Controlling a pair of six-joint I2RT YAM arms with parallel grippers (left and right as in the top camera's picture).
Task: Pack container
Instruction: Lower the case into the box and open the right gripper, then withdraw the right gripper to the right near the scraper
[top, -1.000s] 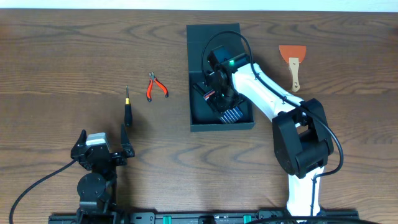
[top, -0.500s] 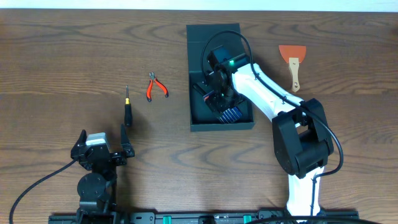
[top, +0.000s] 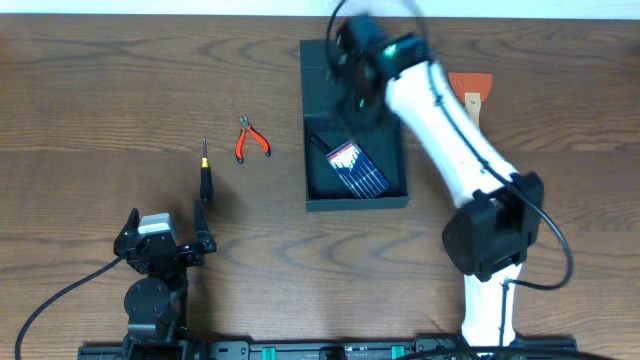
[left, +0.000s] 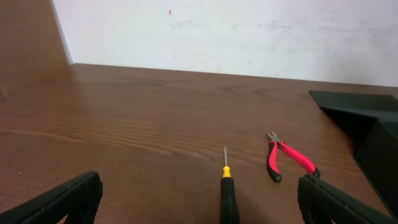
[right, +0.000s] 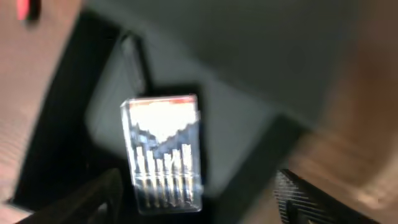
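Starting at your left, the left tool (left: 199, 183) is held well above the near edge of the table (top: 90, 110), its fingers (left: 65, 199) spread wide and holding nothing. Just beyond it lies a black-handled screwdriver (top: 205, 180) with a yellow collar, tip pointing away from you. A little to its right and farther back are red-handled pliers (top: 250, 140), lying apart from the screwdriver.

Right of centre you have the container (top: 357, 203), its lid flap laid open on the far side. A clear case of screwdriver bits (top: 355, 168) lies flat inside it. The right tool (top: 356, 80) is blurred above the far part of the container. From its wrist view, the fingers (right: 93, 196) stand wide apart, released, with the case lying below them. At your far right, an orange-bladed scraper (top: 472, 105) with a wooden handle rests on the table, partly behind the white arm.
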